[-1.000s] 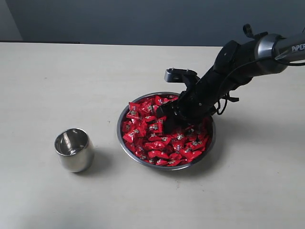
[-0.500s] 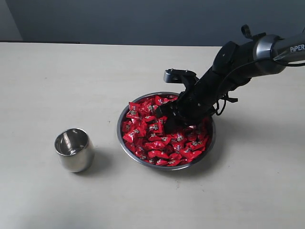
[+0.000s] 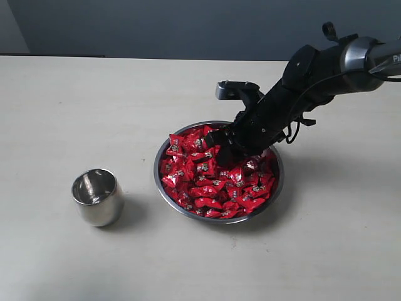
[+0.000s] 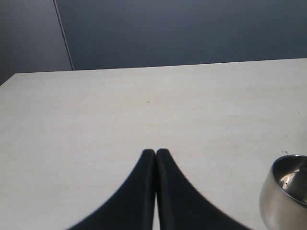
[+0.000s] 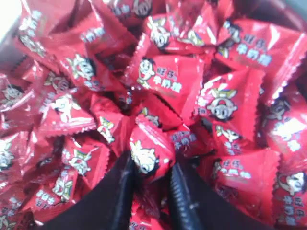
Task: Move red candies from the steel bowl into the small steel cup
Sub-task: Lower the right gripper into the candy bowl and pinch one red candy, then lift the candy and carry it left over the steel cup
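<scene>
The steel bowl (image 3: 217,221) stands right of the table's middle, heaped with red candies (image 3: 207,188). My right gripper (image 3: 220,148) reaches down into the pile from the right. In the right wrist view this gripper (image 5: 151,165) is shut on one red candy (image 5: 149,152), its black fingers (image 5: 123,187) pressing both sides of the wrapper. The small steel cup (image 3: 96,196) stands upright to the left of the bowl, and nothing shows inside it. My left gripper (image 4: 156,152) is shut with nothing in it above bare table, with the cup (image 4: 288,191) beside it. The exterior view does not show the left arm.
The pale table (image 3: 94,106) stretches wide around the bowl and cup. A dark wall (image 3: 188,25) runs behind its far edge. The right arm (image 3: 326,69) slants in from the upper right over the bowl's far side.
My right gripper has closed on a candy in the pile and risen slightly, with the arm shifting a little up and back. The cup and bowl have not moved.
</scene>
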Motion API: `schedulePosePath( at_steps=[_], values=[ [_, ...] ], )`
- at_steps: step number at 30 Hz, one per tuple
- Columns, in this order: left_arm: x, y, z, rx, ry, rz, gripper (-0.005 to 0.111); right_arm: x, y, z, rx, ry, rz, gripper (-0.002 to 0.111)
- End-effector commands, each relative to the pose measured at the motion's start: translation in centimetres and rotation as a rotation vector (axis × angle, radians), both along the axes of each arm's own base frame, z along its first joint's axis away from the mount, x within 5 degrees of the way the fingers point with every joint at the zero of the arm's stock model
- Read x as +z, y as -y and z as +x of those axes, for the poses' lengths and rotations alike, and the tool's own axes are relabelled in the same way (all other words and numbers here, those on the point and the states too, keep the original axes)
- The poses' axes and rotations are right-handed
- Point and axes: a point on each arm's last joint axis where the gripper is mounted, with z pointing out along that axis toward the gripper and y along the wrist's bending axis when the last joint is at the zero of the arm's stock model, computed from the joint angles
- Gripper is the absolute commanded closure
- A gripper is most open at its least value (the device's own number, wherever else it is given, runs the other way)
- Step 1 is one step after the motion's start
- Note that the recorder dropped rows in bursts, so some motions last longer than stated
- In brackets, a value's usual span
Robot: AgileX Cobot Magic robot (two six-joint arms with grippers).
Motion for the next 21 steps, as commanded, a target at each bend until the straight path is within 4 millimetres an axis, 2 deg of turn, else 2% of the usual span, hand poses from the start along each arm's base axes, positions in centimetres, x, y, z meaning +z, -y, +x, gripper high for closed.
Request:
schedulePosePath(
  at_steps=[1, 9, 15, 18, 21],
  values=[
    [-0.1, 0.0, 0.0, 0.001, 0.003, -0.003, 0.106, 1.1, 0.1, 0.1, 0.0, 0.035, 0.011, 0.102],
    [-0.1, 0.0, 0.0, 0.001, 0.003, -0.003, 0.106, 2.2, 0.2, 0.0, 0.012, 0.067, 0.013, 0.104],
    [-0.1, 0.0, 0.0, 0.001, 0.003, -0.003, 0.106, 4.2, 0.3, -0.1, 0.016, 0.124, 0.032, 0.104],
    [-0.1, 0.0, 0.0, 0.001, 0.003, -0.003, 0.106, 5.0, 0.4, -0.1, 0.016, 0.146, 0.04, 0.108],
    [-0.1, 0.0, 0.0, 0.001, 0.003, -0.003, 0.106, 7.3, 0.9, 0.4, -0.028, 0.266, 0.067, 0.109]
  ],
)
